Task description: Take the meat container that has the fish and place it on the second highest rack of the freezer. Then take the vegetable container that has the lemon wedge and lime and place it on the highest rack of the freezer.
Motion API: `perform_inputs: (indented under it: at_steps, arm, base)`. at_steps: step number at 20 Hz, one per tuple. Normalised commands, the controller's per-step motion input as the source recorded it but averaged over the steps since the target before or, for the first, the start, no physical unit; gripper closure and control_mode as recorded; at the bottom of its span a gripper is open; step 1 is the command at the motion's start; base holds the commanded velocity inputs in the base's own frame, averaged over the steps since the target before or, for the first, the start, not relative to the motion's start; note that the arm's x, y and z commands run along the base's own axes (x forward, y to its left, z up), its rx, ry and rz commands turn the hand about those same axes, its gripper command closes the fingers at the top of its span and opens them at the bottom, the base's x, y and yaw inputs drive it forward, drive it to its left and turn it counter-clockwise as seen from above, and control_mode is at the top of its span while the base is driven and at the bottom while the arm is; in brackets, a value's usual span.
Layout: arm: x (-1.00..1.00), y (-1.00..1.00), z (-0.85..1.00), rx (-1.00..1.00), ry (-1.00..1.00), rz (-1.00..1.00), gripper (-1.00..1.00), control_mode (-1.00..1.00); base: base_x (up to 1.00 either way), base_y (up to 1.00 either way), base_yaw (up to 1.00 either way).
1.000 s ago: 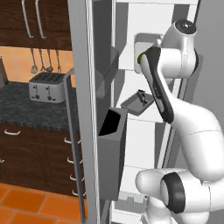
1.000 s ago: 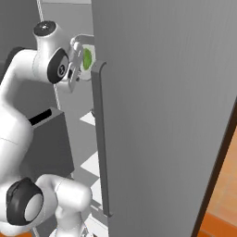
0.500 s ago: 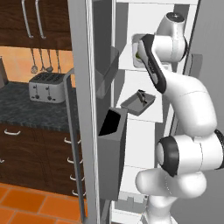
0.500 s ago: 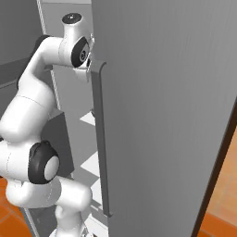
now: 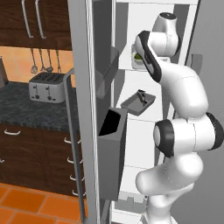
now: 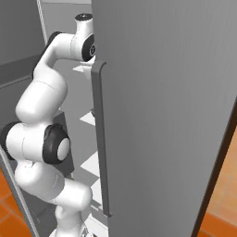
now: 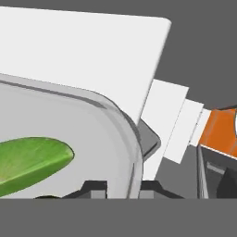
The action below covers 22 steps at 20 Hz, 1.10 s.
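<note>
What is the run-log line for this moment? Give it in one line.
vegetable container: at top freezer rack, lime inside | jaws: astride its rim | meat container: on rack below

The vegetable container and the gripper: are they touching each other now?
Cannot tell. In the hand view the gripper straddles the rim of the vegetable container, but the tips are cut off at the bottom.

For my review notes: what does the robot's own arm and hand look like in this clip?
The arm is glossy white, built of rounded, bulbous segments joined by dark grey to black rings at the joints, with a dark cap on the topmost joint. No cables are visible, but the cap has a small marking. The hand ends in two small dark finger tips, blocky and squared off.
</note>
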Motion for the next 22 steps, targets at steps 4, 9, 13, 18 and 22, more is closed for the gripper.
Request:
perform_inputs:
  at_steps: [4, 9, 13, 18, 22]
  arm:
    - [0.67, 0.0, -0.05, 0.0, 0.02, 0.0, 1.0, -1.0]
    - [0.34, 0.0, -0.28, 0.0, 0.01, 0.01, 1.0, -1.0]
    - [0.08, 0.0, -0.36, 0.0, 0.02, 0.0, -1.0, -1.0]
    - [-0.2, 0.0, -0.26, 0.0, -0.05, 0.02, -1.0, -1.0]
    - [0.0, 0.09, -0.01, 0.0, -0.13, 0.0, -1.0, -1.0]
  base:
    - [0.0, 0.0, 0.0]
    - [0.0, 0.0, 0.0]
    - [0.0, 0.0, 0.0]
    - [0.0, 0.0, 0.0]
    - [0.0, 0.0, 0.0]
